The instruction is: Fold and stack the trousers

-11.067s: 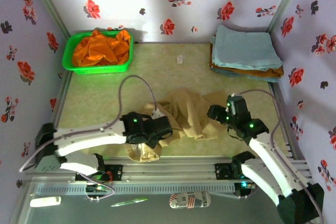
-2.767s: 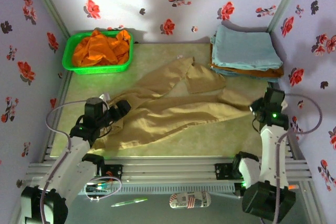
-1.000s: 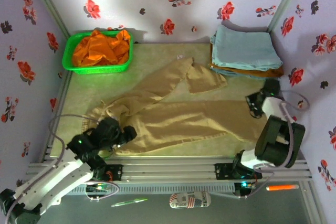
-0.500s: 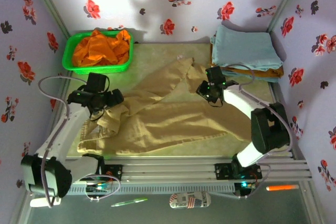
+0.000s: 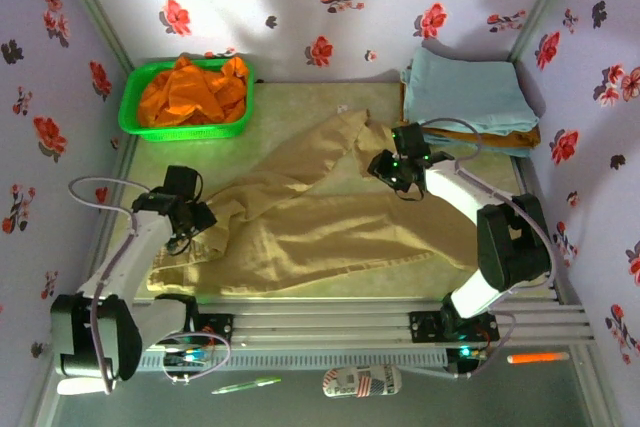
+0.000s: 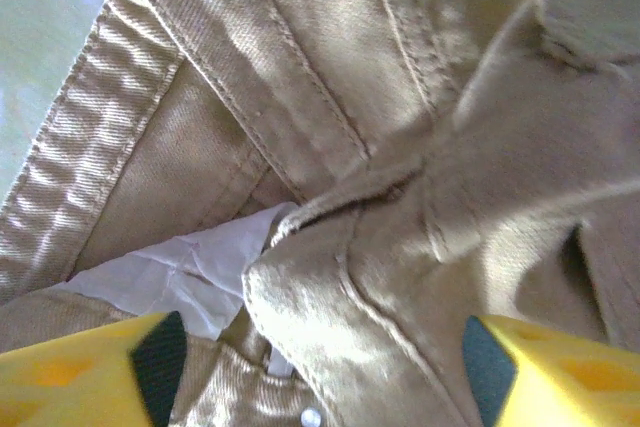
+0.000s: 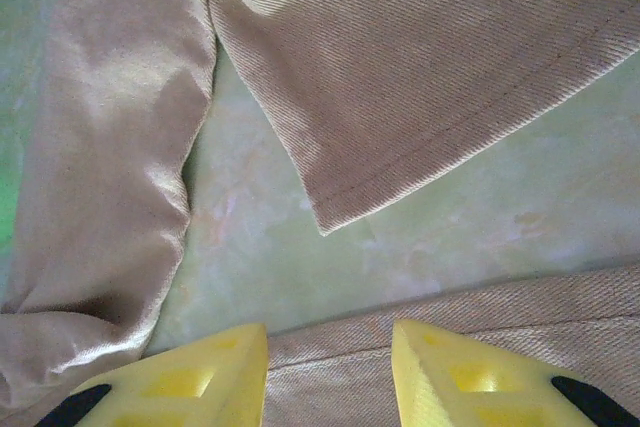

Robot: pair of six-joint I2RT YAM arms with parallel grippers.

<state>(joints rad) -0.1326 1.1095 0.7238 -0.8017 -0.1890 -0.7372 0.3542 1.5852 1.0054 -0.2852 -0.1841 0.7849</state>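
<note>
The left gripper [image 5: 196, 217] sits over the waist end of the trousers [image 5: 330, 232] at the left of the table [image 5: 300, 107]; in its wrist view the left gripper [image 6: 320, 377] has its yellow fingers [image 6: 80, 372] spread wide, with rumpled khaki trousers [image 6: 400, 97] and a white pocket lining [image 6: 190, 277] between them, and nothing is pinched.

The right gripper [image 5: 388, 169] hovers by the far leg, near its folded-over hem; from the wrist, the right gripper [image 7: 330, 377] shows a narrower gap between its fingers [image 7: 480, 377], over a seam edge of the trousers [image 7: 420, 47] and bare table [image 7: 400, 227]; it grips nothing.

The trousers lie spread across the table's middle, legs running right.

A green basket [image 5: 185, 133] at the far left holds a crumpled orange garment [image 5: 195, 87]; at the far right, a pale blue cloth [image 5: 468, 92] lies folded on top of a stack.
</note>
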